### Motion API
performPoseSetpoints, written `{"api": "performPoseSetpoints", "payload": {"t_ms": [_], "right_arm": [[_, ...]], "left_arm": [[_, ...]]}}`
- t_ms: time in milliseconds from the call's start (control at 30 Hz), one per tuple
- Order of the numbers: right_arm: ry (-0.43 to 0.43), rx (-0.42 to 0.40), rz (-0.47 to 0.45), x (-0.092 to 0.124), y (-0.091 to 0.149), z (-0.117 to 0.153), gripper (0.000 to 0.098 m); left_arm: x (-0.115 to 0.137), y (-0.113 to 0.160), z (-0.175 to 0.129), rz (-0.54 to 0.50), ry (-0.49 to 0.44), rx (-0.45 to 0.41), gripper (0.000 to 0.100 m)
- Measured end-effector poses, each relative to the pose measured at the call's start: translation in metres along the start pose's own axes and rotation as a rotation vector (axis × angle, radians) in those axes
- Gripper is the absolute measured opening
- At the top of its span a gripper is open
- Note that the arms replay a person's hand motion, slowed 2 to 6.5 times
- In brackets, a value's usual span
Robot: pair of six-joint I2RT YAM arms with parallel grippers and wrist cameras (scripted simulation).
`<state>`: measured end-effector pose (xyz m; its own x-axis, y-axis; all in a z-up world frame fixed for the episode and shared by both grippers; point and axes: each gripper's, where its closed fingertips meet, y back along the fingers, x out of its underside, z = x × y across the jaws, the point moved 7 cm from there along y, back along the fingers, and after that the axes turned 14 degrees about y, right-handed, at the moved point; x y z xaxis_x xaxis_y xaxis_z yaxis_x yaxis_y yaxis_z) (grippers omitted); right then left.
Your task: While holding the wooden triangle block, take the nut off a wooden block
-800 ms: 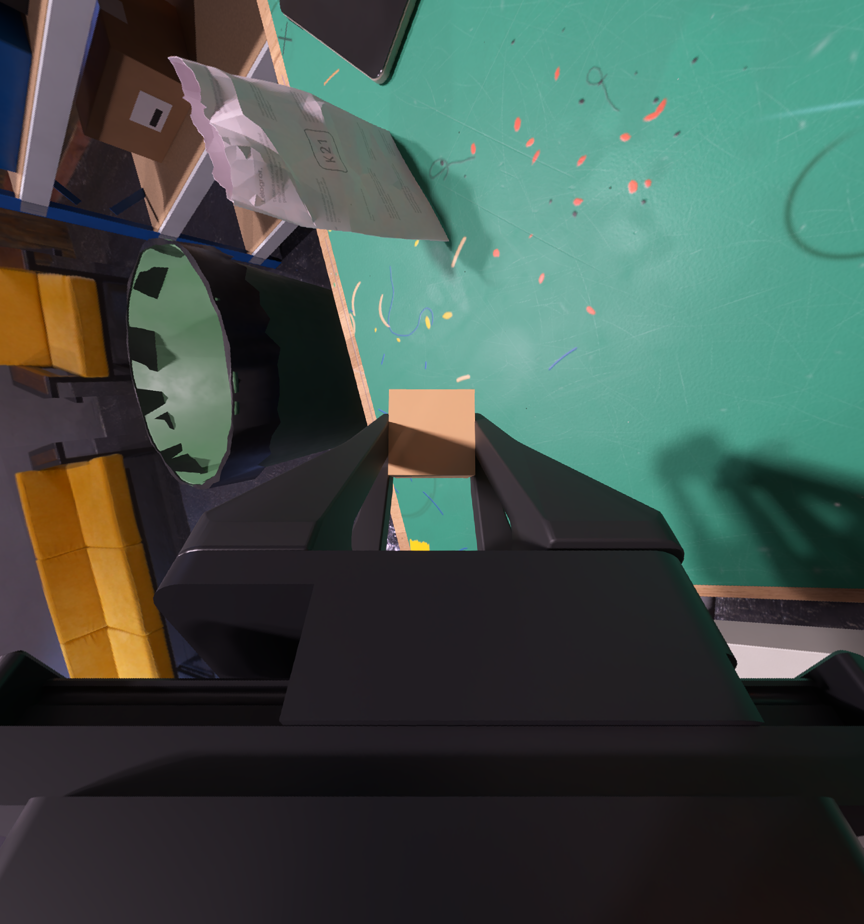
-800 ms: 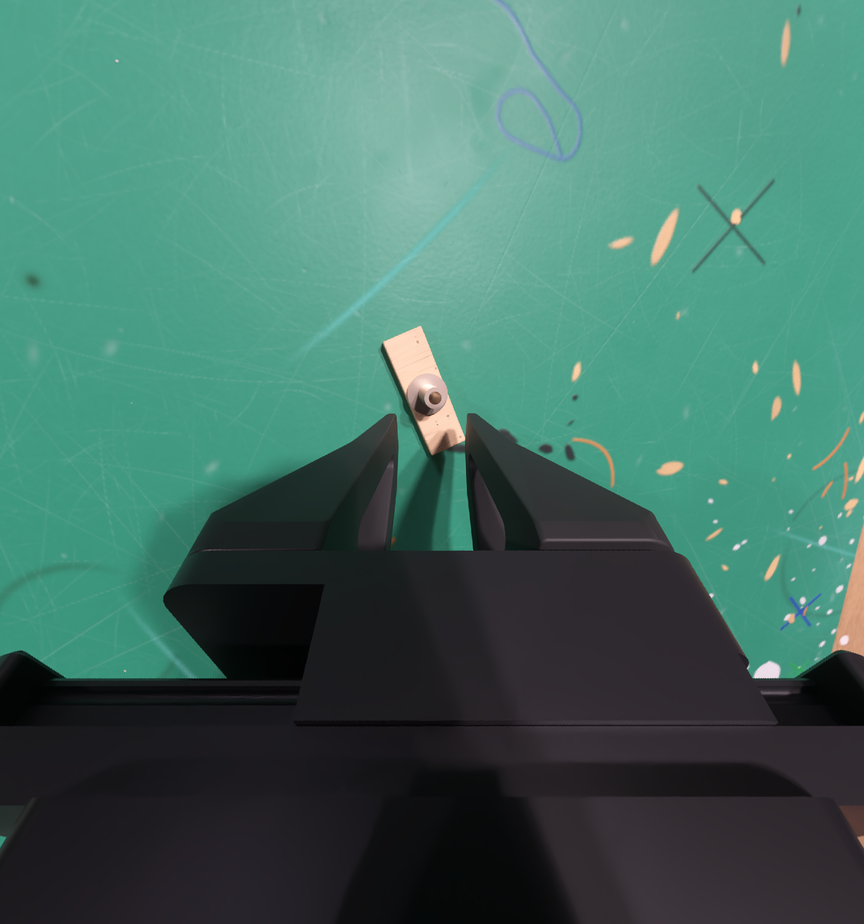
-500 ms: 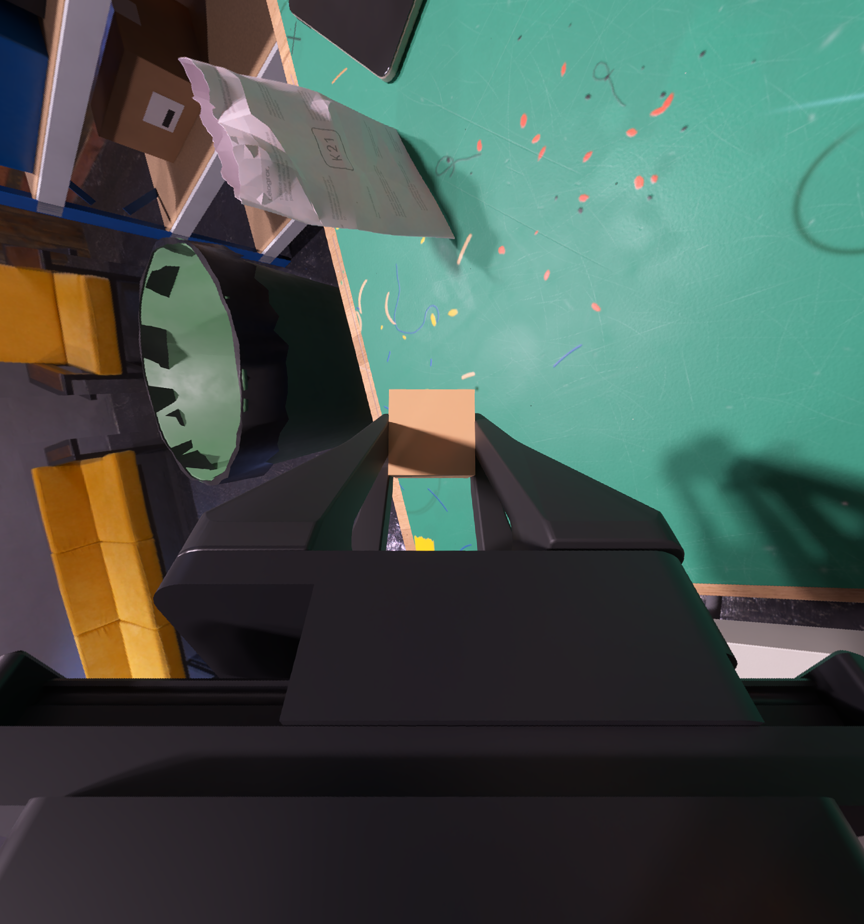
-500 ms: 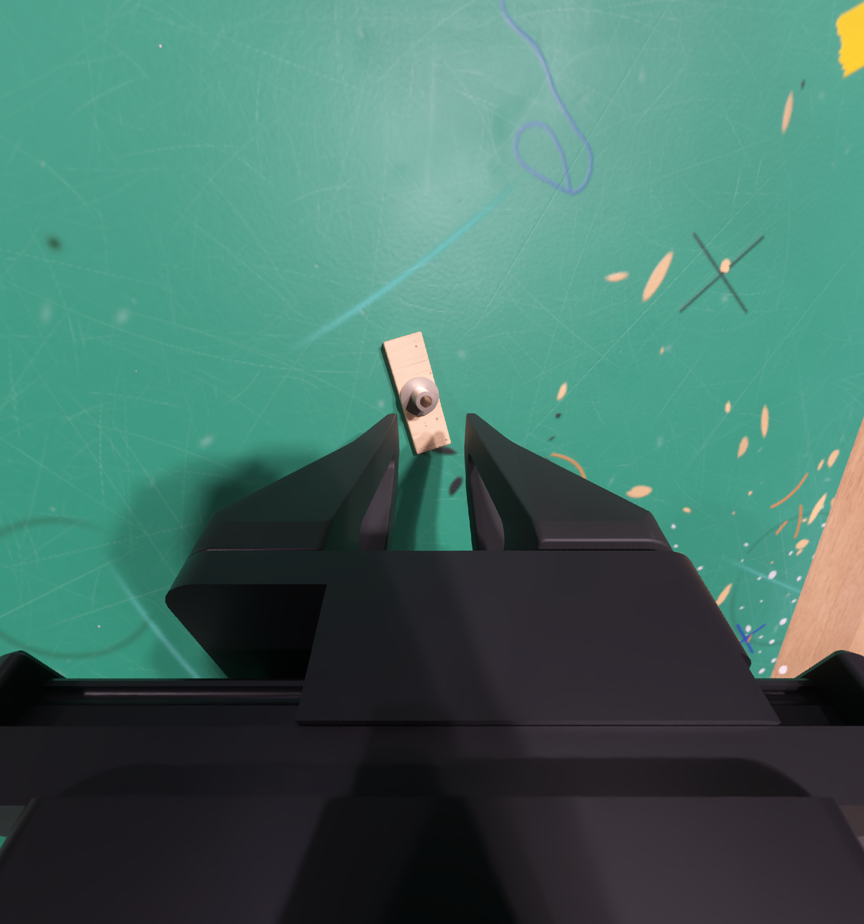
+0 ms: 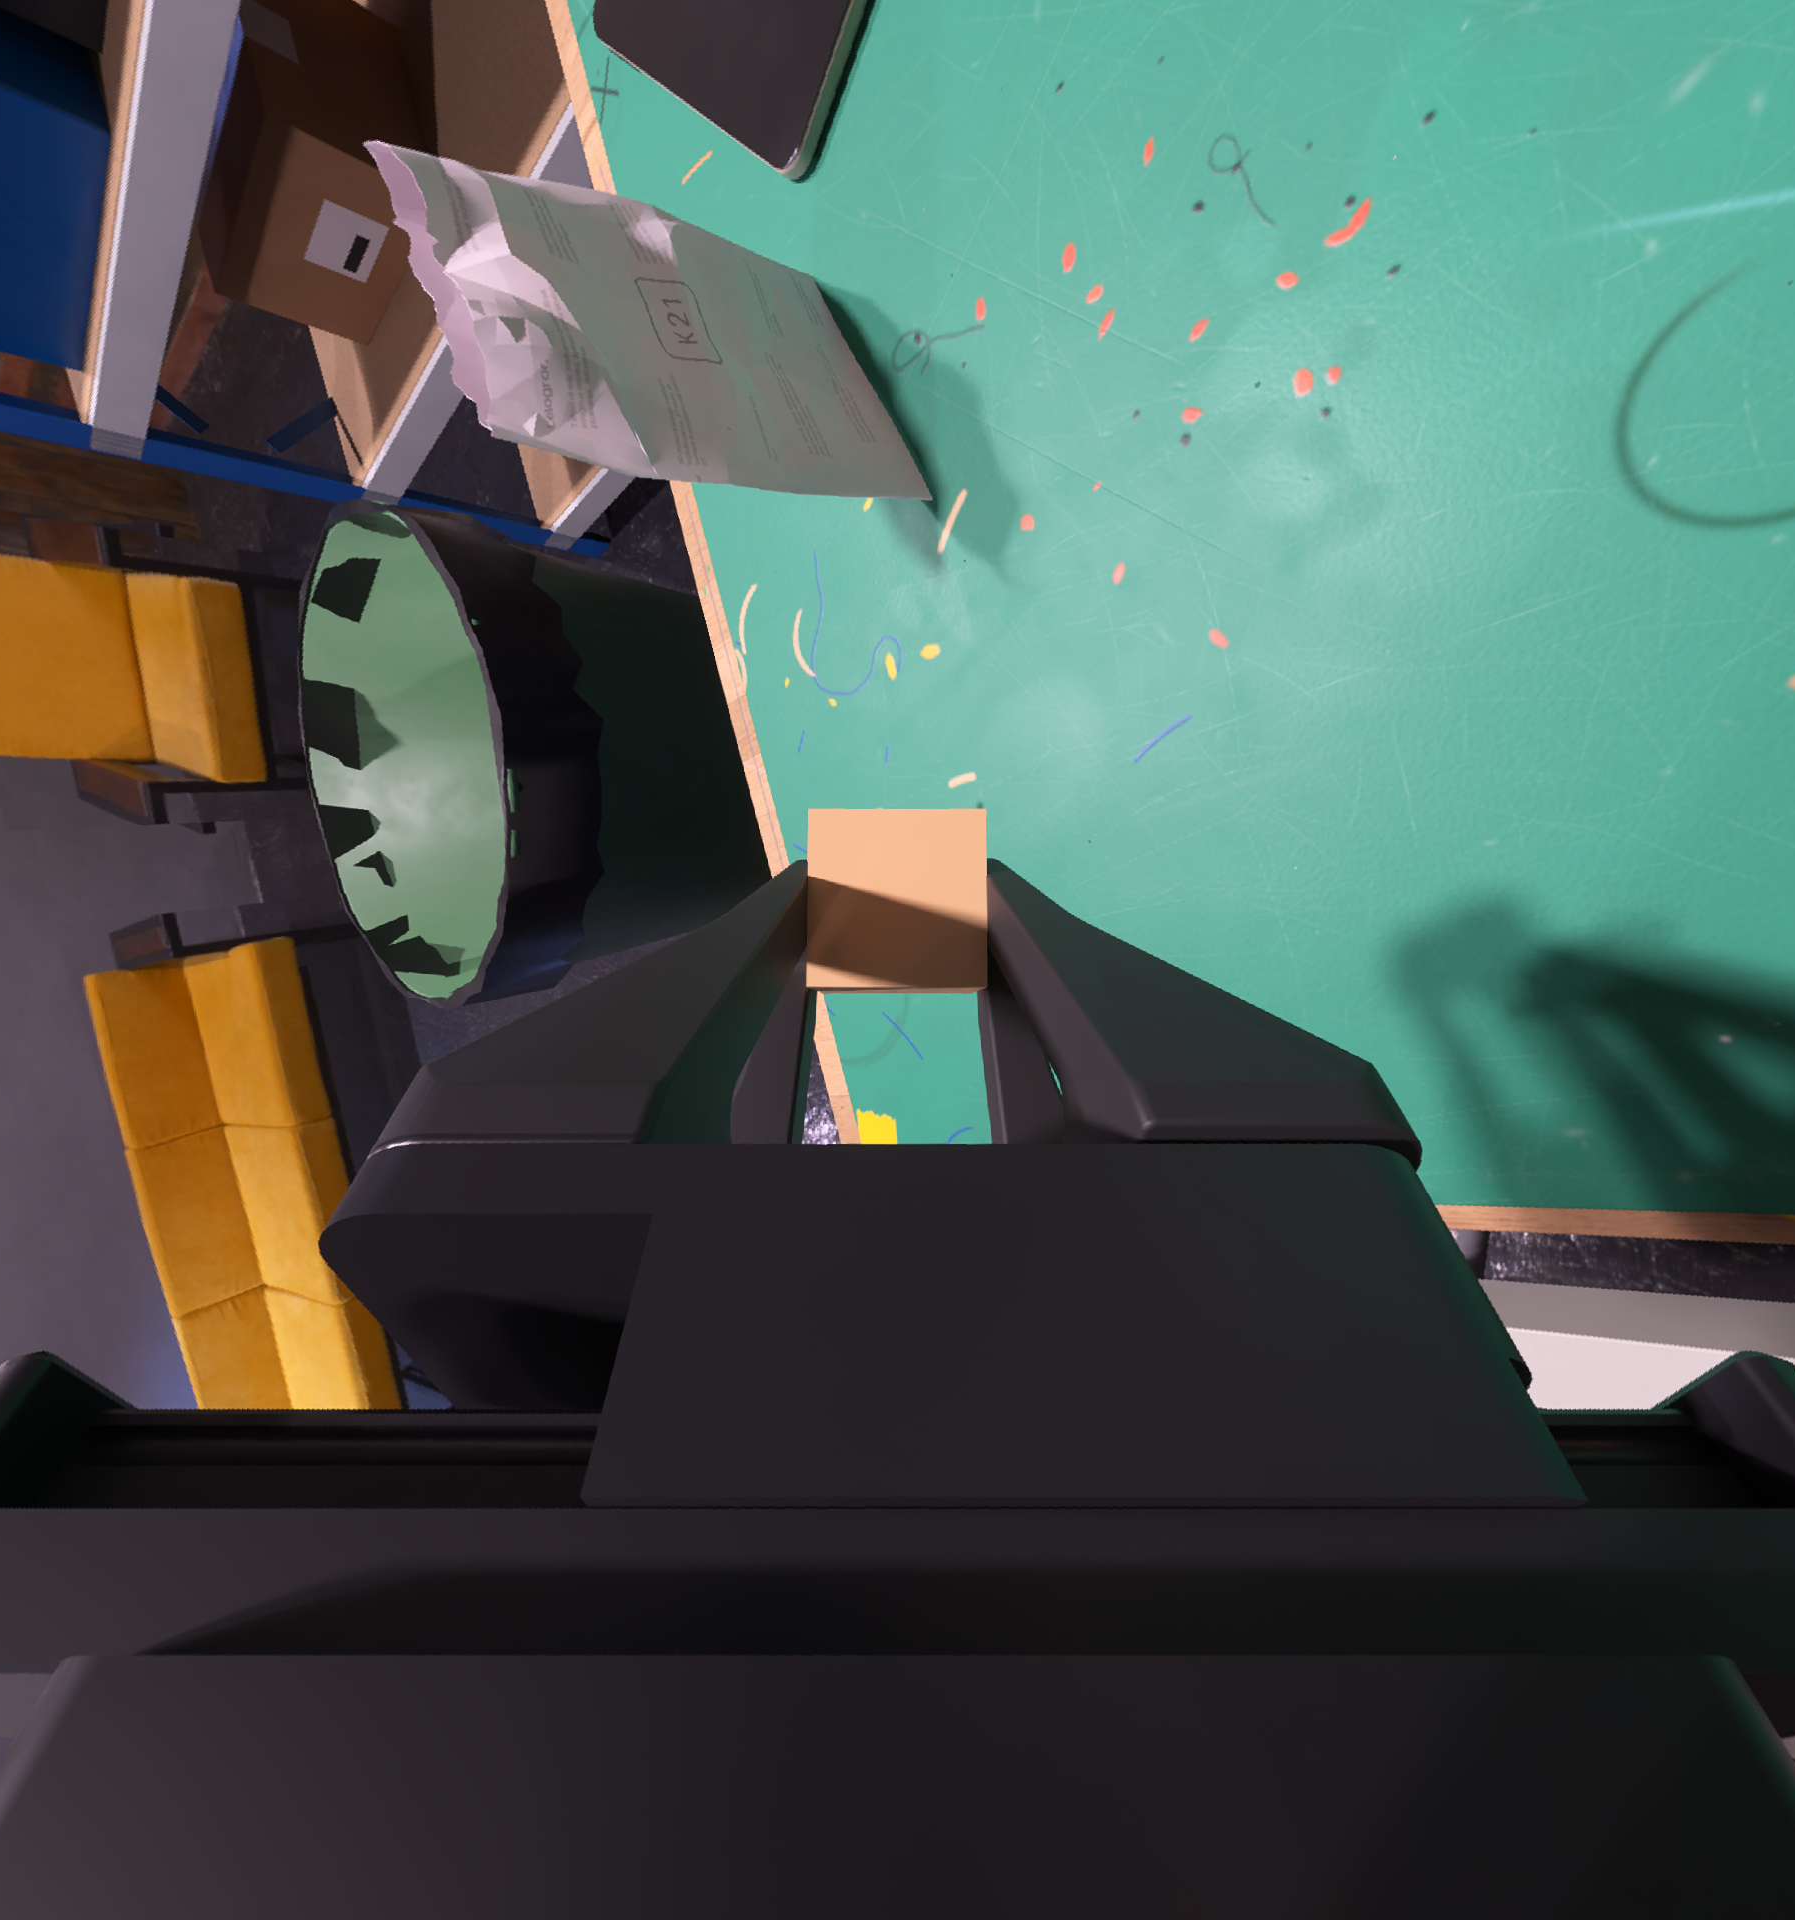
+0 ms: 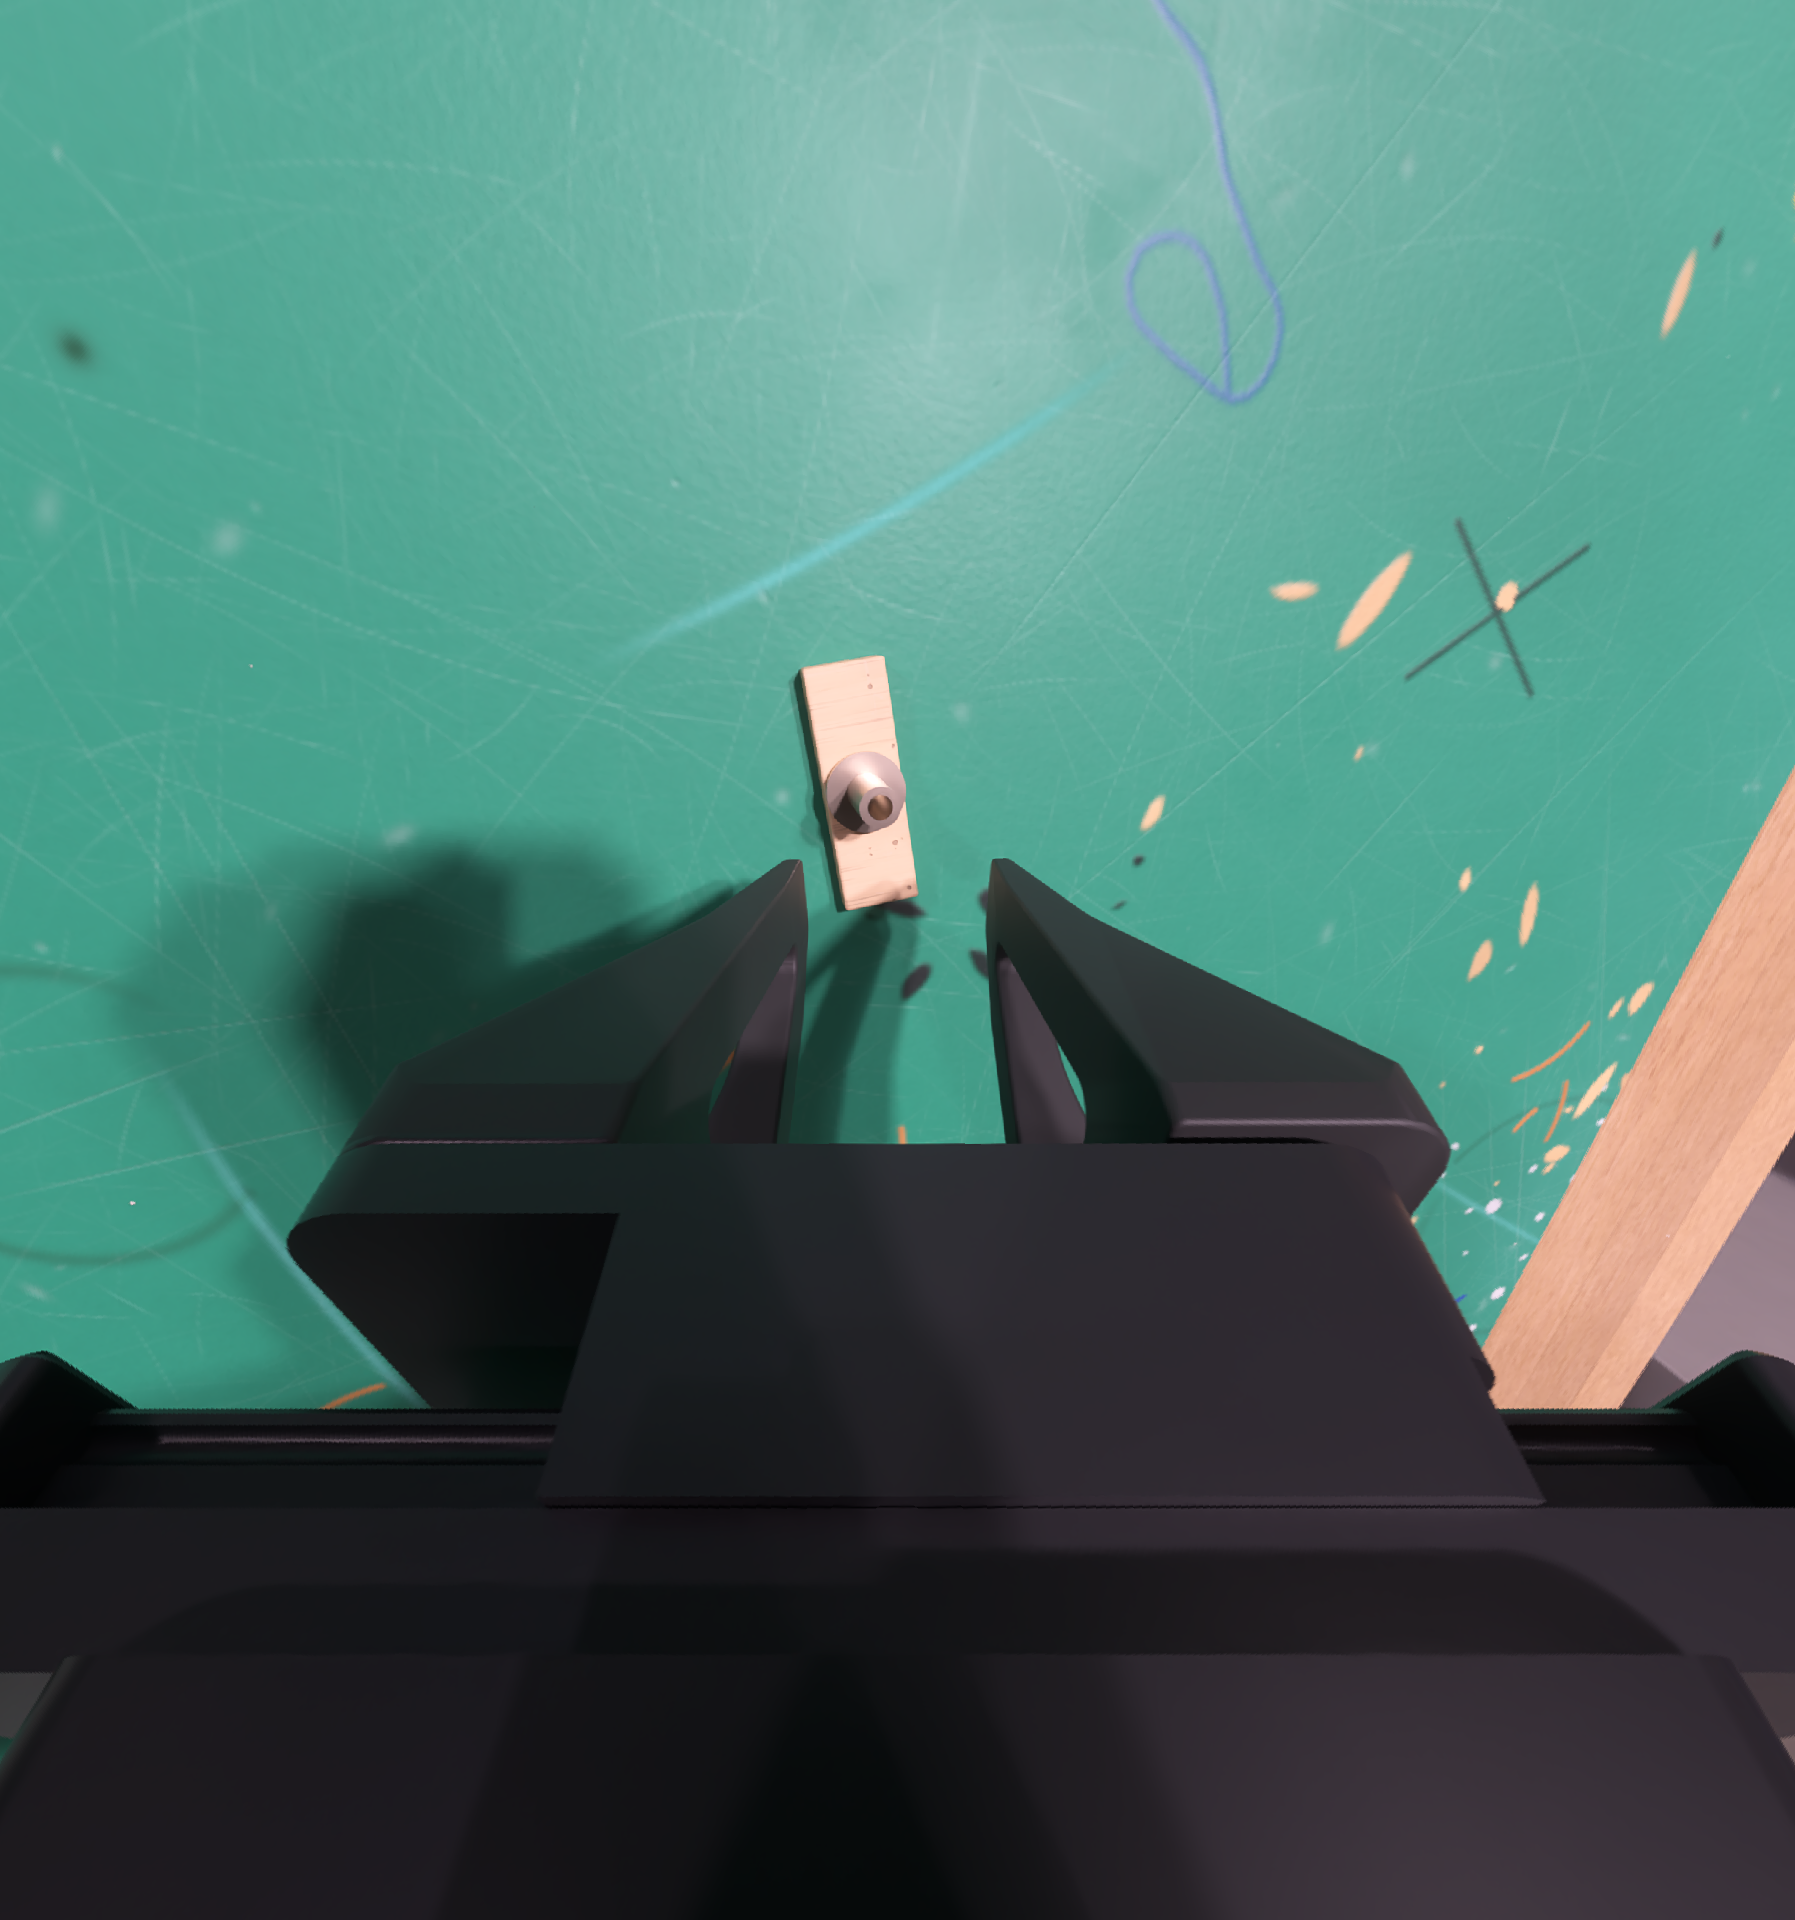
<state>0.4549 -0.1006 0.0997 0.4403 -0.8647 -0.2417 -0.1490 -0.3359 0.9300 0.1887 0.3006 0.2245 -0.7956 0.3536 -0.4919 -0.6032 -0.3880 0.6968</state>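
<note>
Left gripper (image 5: pixel 895 914): matt black plastic, clamping smooth tan wooden triangle block (image 5: pixel 895 896). Right gripper (image 6: pixel 895 883): same finish. Wooden block (image 6: pixel 858 781): pale grained wood; nut (image 6: pixel 865 792): brushed grey metal. Table (image 6: pixel 457 416): scuffed green mat, pale wood edge. Paper sheet (image 5: pixel 654 343): crumpled, matt.

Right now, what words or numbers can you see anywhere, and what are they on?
I won't read writing out; here is where it sits.
Crumpled paper sheet: a short boxed mark and lines of print too small to read.
Cardboard box: white label with a black bar, no letters legible.
Green mat, wooden block, nut: pen scribbles and a cross only, no words.
</note>
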Motion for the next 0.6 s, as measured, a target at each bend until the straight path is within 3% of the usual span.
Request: {"api": "performPoseSetpoints", "payload": {"t_ms": [200,333,600], "right_arm": [[0.04,-0.015,0.018,-0.003,-0.002,0.002,0.0378],[0.071,-0.008,0.027,-0.004,-0.004,0.002,0.038],[0.157,0.095,0.085,-0.011,-0.001,0.006,0.0383]], "left_arm": [[0.0,0.0,-0.003,0.01,-0.005,0.002,0.025],[0.004,0.002,-0.005,0.025,0.0,0.007,0.025],[0.018,0.013,-0.007,0.027,0.062,0.031,0.025]]}}
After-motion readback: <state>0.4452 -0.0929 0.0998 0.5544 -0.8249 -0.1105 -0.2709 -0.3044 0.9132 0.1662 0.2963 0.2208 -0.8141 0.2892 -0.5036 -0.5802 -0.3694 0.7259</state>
